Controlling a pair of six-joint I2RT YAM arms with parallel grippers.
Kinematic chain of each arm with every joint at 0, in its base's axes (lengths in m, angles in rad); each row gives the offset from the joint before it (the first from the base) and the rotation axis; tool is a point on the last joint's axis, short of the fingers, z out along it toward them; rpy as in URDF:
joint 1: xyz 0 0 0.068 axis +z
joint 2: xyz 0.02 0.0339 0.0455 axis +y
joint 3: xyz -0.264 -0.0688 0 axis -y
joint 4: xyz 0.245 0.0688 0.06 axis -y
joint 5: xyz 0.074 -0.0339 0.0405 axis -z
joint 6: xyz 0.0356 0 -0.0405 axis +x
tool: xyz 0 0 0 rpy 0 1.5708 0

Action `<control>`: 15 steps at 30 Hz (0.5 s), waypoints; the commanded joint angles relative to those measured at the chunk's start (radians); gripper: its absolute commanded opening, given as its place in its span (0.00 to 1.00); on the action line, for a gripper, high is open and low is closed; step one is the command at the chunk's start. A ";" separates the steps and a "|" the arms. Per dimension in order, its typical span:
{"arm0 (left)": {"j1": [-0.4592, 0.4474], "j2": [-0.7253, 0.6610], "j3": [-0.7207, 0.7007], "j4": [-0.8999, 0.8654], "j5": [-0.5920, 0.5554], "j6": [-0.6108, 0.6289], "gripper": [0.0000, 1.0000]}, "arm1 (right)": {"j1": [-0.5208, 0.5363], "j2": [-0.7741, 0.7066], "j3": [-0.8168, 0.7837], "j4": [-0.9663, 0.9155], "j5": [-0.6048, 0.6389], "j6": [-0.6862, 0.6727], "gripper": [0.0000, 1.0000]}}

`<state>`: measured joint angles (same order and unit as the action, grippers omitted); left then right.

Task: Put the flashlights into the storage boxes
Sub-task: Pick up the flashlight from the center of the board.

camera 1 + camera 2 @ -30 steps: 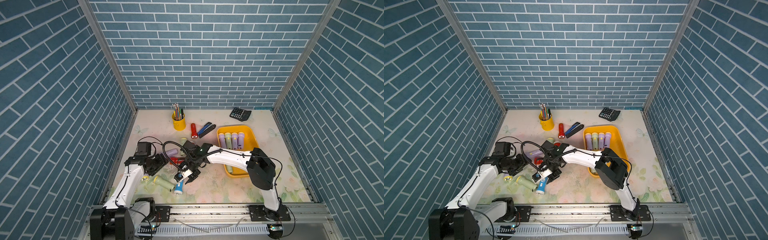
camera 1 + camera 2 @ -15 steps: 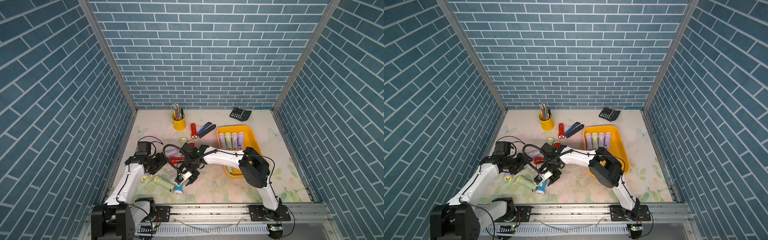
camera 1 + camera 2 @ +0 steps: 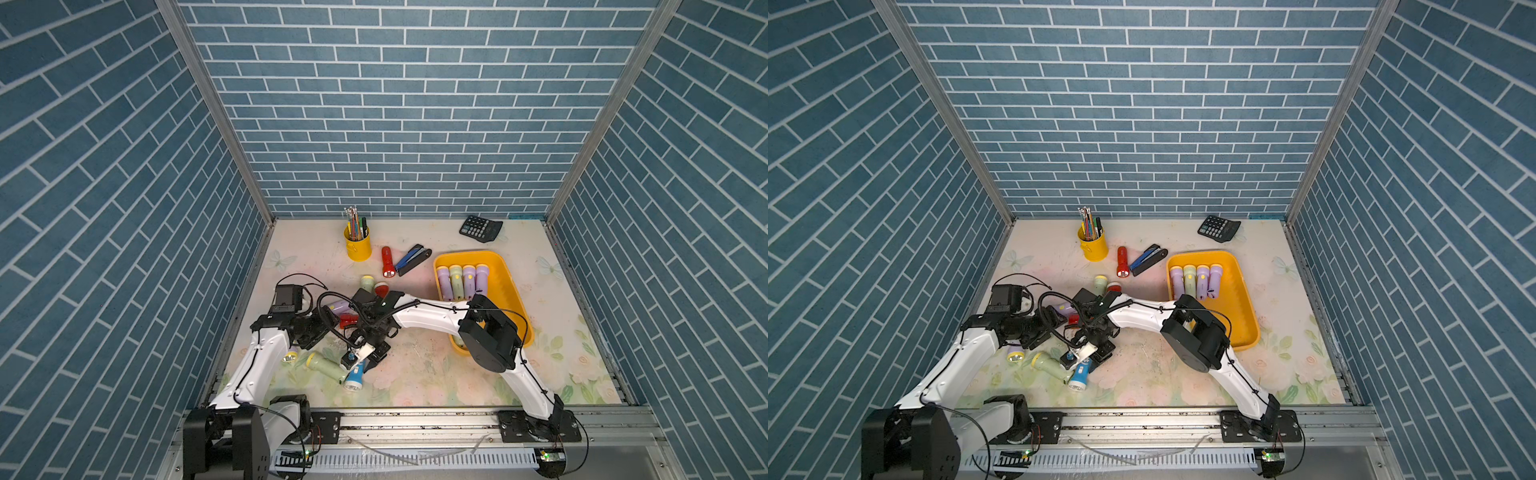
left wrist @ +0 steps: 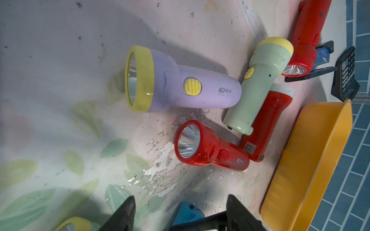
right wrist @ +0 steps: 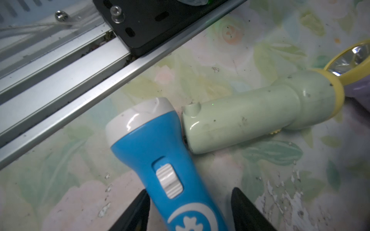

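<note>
A blue flashlight (image 5: 160,160) with a white head lies near the table's front edge, touching a pale green flashlight (image 5: 260,112). My right gripper (image 5: 189,191) is open and straddles its handle, one finger against it and the other apart. In a top view the right gripper (image 3: 371,356) is low over the blue flashlight (image 3: 354,376). My left gripper (image 4: 180,198) is open and holds nothing. It faces a lilac flashlight (image 4: 180,88), a green one (image 4: 258,86) and a red one (image 4: 210,152). The yellow storage box (image 3: 505,286) holds several flashlights (image 3: 461,280).
A red flashlight (image 3: 387,262) lies beside a blue-and-black stapler (image 3: 412,259) at the back. A yellow pen cup (image 3: 358,245) and a calculator (image 3: 481,227) stand near the rear wall. The metal rail (image 5: 60,90) runs close to the blue flashlight. Both arms crowd the front left.
The right arm's elbow has swung to the left while its gripper stays over the blue flashlight. The left arm and the flashlights have not visibly moved.
</note>
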<state>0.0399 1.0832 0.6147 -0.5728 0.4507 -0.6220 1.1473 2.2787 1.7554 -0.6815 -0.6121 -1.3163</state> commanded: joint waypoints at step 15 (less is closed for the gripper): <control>0.006 0.010 -0.013 0.013 0.007 0.028 0.72 | 0.007 -0.017 0.023 -0.288 0.110 -0.066 0.56</control>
<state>0.0399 1.0904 0.6064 -0.5545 0.4538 -0.6125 1.1484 2.2860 1.7878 -0.8623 -0.5301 -1.3254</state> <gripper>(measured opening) 0.724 0.565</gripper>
